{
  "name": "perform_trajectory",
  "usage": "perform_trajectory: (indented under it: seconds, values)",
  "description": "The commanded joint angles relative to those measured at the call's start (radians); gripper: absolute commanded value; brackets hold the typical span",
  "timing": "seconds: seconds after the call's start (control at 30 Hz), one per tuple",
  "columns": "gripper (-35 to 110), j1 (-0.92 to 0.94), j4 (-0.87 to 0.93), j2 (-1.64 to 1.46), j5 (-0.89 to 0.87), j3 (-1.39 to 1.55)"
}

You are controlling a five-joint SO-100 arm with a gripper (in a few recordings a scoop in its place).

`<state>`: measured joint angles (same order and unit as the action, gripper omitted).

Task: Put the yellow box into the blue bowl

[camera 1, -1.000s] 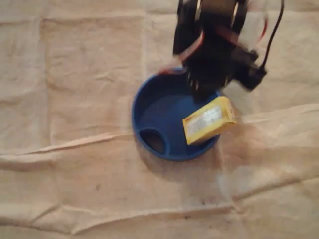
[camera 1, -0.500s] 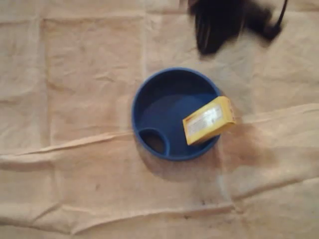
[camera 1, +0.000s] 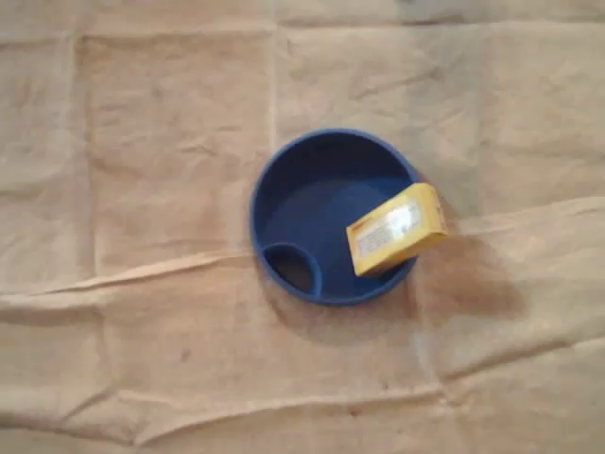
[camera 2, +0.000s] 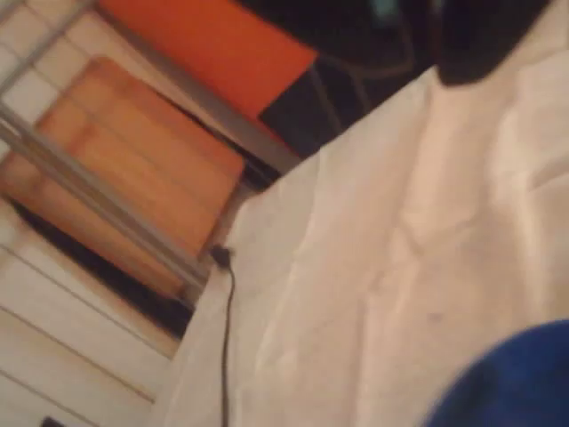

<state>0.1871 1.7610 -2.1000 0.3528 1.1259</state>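
Observation:
In the overhead view the blue bowl (camera 1: 312,203) sits in the middle of the cloth, with a small round compartment at its lower left. The yellow box (camera 1: 397,228) lies tilted in the bowl's right side, its upper right corner resting on the rim and sticking out slightly. Nothing is touching it. In the wrist view a curved piece of the blue bowl (camera 2: 511,382) fills the bottom right corner. A dark blurred part of the arm (camera 2: 484,40) hangs at the top edge there, and I cannot make out how its jaws stand.
A creased beige cloth (camera 1: 142,189) covers the whole table. In the wrist view the cloth's edge runs diagonally, with a thin black cable (camera 2: 227,311) along it. Beyond it are an orange panel (camera 2: 213,44), wooden boards and metal bars.
The arm has drawn back upward and left the overhead view. The yellow box and the blue bowl have stayed where they were.

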Motion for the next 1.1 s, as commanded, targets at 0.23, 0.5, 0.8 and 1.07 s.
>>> perform_trajectory:
  seconds: [0.23, 0.5, 0.8, 1.07]
  values:
    - [0, -0.138, -0.005, -0.66, -0.006, 0.543]
    - [0, -0.265, -0.009, -0.983, -0.133, 0.775]
    - [0, -0.433, -0.009, -1.085, -0.273, 0.787]
    - [0, -0.433, -0.009, -1.086, -0.273, 0.787]
